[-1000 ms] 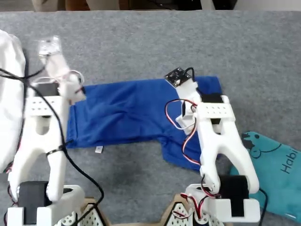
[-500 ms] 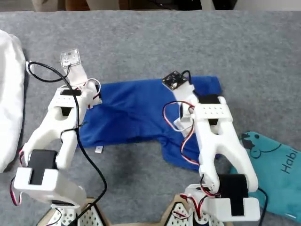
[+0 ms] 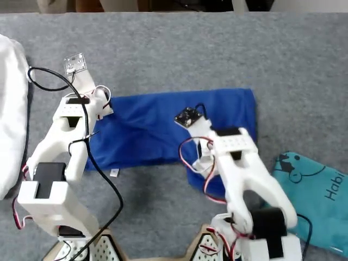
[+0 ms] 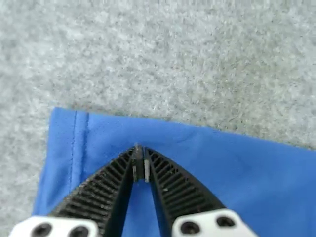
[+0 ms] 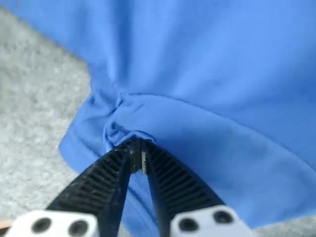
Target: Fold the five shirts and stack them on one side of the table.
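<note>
While closed, right hand (image 5: 138, 157) on shirt (image 5: 207, 74)

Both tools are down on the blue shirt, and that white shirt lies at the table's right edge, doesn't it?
No: the high view shows the white shirt at the left edge; the teal shirt lies right. The left tool and right tool are on the blue shirt.

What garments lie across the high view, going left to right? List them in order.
white cloth → blue shirt → teal shirt
</note>
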Robot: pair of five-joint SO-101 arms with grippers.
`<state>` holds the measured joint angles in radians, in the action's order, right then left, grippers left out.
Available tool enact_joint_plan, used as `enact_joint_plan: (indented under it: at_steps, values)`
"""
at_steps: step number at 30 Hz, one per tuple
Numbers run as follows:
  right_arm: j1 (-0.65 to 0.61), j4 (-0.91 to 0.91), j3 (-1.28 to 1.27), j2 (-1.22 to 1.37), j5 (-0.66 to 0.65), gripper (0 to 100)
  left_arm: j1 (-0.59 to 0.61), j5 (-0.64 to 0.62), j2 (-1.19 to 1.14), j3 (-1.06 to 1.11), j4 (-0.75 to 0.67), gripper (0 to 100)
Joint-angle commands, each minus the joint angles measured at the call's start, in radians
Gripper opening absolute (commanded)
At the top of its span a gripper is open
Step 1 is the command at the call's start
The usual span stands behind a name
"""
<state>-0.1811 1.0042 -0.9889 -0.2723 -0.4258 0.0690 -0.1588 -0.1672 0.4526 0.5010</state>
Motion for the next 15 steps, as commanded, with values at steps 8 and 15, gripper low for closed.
enact_joint_plan:
  at_steps: [8, 15]
  values:
    - [-0.007, 0.063, -0.114, -0.251, -0.057, 0.5, 0.003, -0.005, 0.005, -0.049, -0.011, 2]
    - [0.015, 0.101, -0.091, -0.271, -0.14, 0.5, 0.003, -0.009, 0.005, -0.049, -0.008, 2]
